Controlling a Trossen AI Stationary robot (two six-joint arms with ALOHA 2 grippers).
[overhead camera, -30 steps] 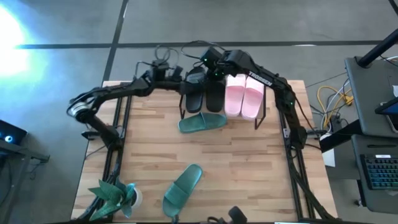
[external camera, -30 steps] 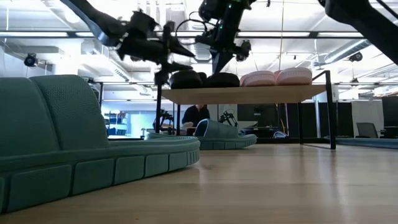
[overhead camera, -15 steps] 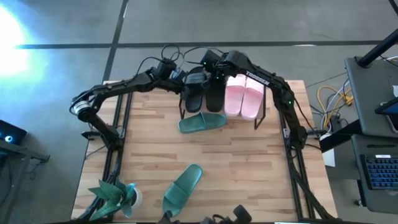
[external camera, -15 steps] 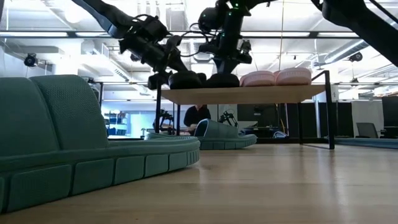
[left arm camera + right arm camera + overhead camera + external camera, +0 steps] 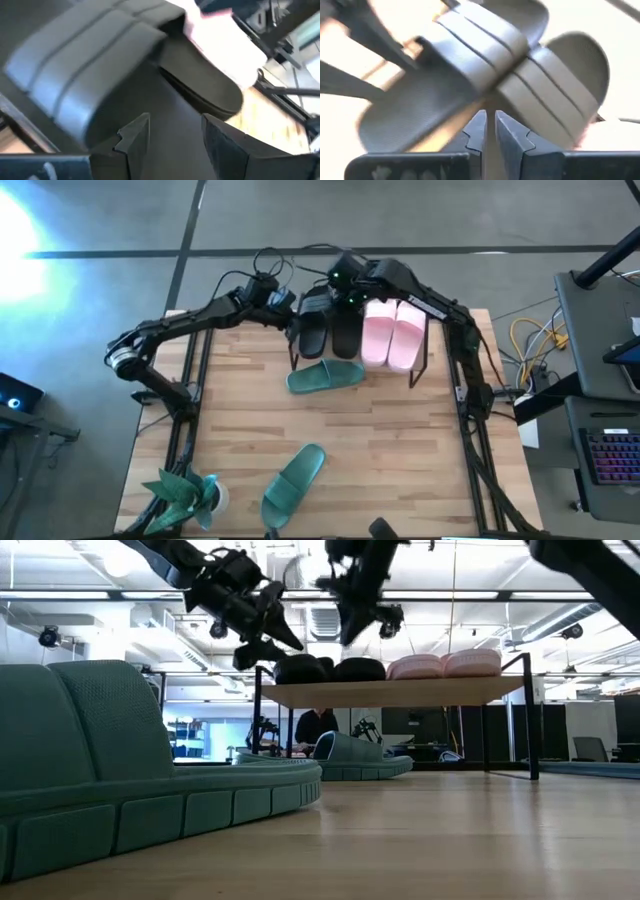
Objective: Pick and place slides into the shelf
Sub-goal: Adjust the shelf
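Observation:
The shelf (image 5: 400,692) stands at the table's far edge. On its plank rest soles-down a black pair of slides (image 5: 328,332) and a light pink pair (image 5: 392,338). One teal-green slide (image 5: 325,377) lies on the table at the shelf's near side, partly under it. Another teal-green slide (image 5: 293,480) lies near the front edge. My left gripper (image 5: 290,643) hangs open just above the left black slide's (image 5: 85,75) left edge, tipped down. My right gripper (image 5: 345,637) is shut above the two black straps (image 5: 470,45), pointing steeply down.
A teal-green potted plant (image 5: 185,495) stands at the table's near left corner. Cables (image 5: 270,265) lie on the floor to the right of the table. Bare tabletop (image 5: 400,450) stretches between the shelf and the front edge. In the low view a person shows far behind the shelf.
Both grippers are still just above the black pair. My left gripper moved down a little and turned. The black slides stay on the plank.

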